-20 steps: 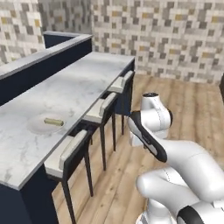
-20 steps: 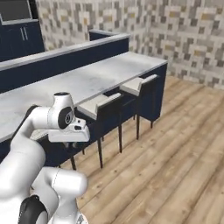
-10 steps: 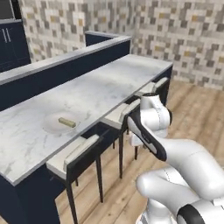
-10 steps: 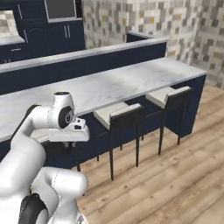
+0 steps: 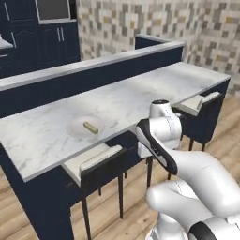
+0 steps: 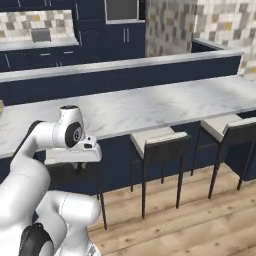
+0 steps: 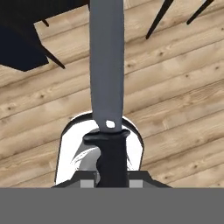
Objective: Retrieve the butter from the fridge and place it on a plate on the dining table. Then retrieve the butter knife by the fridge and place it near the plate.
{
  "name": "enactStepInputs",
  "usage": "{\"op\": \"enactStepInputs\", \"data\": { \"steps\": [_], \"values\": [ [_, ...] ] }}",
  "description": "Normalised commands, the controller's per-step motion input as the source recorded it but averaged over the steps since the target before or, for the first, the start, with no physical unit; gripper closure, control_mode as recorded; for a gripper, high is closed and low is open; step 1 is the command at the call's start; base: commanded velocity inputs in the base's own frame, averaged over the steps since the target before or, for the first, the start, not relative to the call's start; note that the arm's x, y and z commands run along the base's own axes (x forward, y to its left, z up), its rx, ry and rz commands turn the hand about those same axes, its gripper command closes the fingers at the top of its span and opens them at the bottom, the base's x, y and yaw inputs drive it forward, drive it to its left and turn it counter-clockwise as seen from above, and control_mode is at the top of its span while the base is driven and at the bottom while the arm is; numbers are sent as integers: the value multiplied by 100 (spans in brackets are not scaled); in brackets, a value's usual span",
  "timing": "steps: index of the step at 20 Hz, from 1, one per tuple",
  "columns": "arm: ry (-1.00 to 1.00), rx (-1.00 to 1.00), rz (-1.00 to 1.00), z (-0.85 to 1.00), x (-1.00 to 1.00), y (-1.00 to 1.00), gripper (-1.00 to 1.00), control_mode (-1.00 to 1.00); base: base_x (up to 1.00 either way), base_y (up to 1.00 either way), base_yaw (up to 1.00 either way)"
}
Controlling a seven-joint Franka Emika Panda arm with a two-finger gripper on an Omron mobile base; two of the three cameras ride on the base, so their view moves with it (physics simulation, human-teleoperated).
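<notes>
Carrying the thin butter knife with the grey blade and blackish handle (image 7: 106, 87), you are pinching it by the handle in the two-finger gripper (image 7: 112, 183), the jaws pressed onto it. In the hand view its long axis is running from 6 toward 12 o'clock, blade tip pointing away from the hand, out over the wooden plank floor (image 7: 175, 100). The grip is sitting at the handle end only, so I judge a swing or a knock against the black stools (image 5: 101, 161) could be twisting or slipping it free. The small olive-yellow butter stick (image 5: 90, 127) is already lying on the round white plate (image 5: 75, 128) on the veined marble dining table (image 5: 154, 91); a careless set-down could be nudging either.
</notes>
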Motion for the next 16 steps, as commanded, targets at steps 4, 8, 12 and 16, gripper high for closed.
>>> {"op": "enactStepInputs", "data": {
  "steps": [4,8,12,16],
  "values": [
    [0,0,0,0,0,0,100,100,53,-23,44],
    [0,0,0,0,0,0,100,100,73,-30,25],
    [0,0,0,0,0,0,100,100,77,-18,9],
    [0,0,0,0,0,0,100,100,93,1,6]
  ]
}}
